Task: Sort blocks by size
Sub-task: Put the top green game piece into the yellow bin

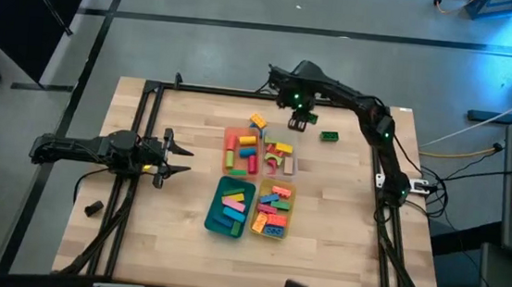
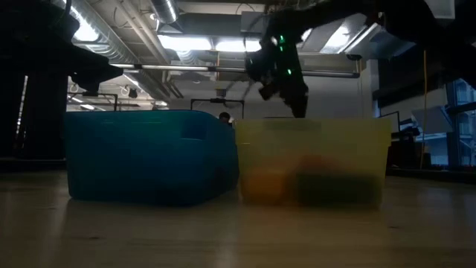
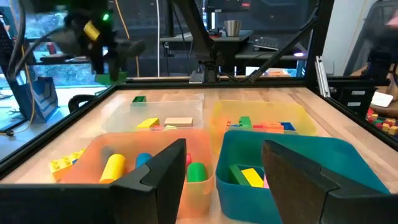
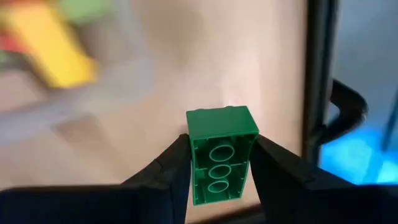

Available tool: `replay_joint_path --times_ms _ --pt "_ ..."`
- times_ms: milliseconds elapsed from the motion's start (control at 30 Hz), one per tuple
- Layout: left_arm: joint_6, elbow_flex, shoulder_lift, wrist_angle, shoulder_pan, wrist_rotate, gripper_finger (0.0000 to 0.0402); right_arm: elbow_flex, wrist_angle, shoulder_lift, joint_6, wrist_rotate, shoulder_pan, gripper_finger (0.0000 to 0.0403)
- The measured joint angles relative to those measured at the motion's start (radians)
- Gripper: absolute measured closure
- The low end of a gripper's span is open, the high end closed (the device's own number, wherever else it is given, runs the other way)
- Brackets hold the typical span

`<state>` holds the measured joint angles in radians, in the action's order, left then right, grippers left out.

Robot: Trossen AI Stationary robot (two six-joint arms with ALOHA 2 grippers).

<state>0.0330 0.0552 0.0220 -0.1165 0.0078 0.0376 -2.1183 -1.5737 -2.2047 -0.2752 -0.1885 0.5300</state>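
— What does the light wooden table (image 1: 182,239) carry?
— Four rectangular plastic trays: orange (image 1: 242,151), clear (image 1: 282,157), teal (image 1: 230,208), yellow (image 1: 272,211), all holding small coloured plastic blocks (image 1: 274,204).
— And the arms?
— The right gripper (image 4: 219,163) pinches a green plastic brick (image 4: 219,155) above the table's far side. The left gripper (image 3: 227,171) waits partly open, left of the trays.
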Motion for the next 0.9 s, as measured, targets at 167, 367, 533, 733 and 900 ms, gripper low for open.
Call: replay_joint_path --times_ms 167,367,533,733,900 --pt "0.0 0.0 0.0 0.0 0.0 0.0 0.0208 -0.066 0.002 0.008 0.069 0.16 -0.111 0.0259" --pt "0.0 0.0 0.0 0.0 0.0 0.0 0.0208 -0.089 0.003 0.01 0.12 0.282 -0.283 0.0259" --pt "0.0 0.0 0.0 0.0 0.0 0.0 0.0208 -0.089 0.003 0.01 0.191 0.295 -0.441 0.0259" --pt "0.0 0.0 0.0 0.0 0.0 0.0 0.0208 -0.089 0.007 0.01 0.225 0.276 -0.604 0.0256" --pt "0.0 0.0 0.0 0.0 0.0 0.0 0.0208 -0.089 0.059 0.01 0.264 0.165 -0.696 0.0236"
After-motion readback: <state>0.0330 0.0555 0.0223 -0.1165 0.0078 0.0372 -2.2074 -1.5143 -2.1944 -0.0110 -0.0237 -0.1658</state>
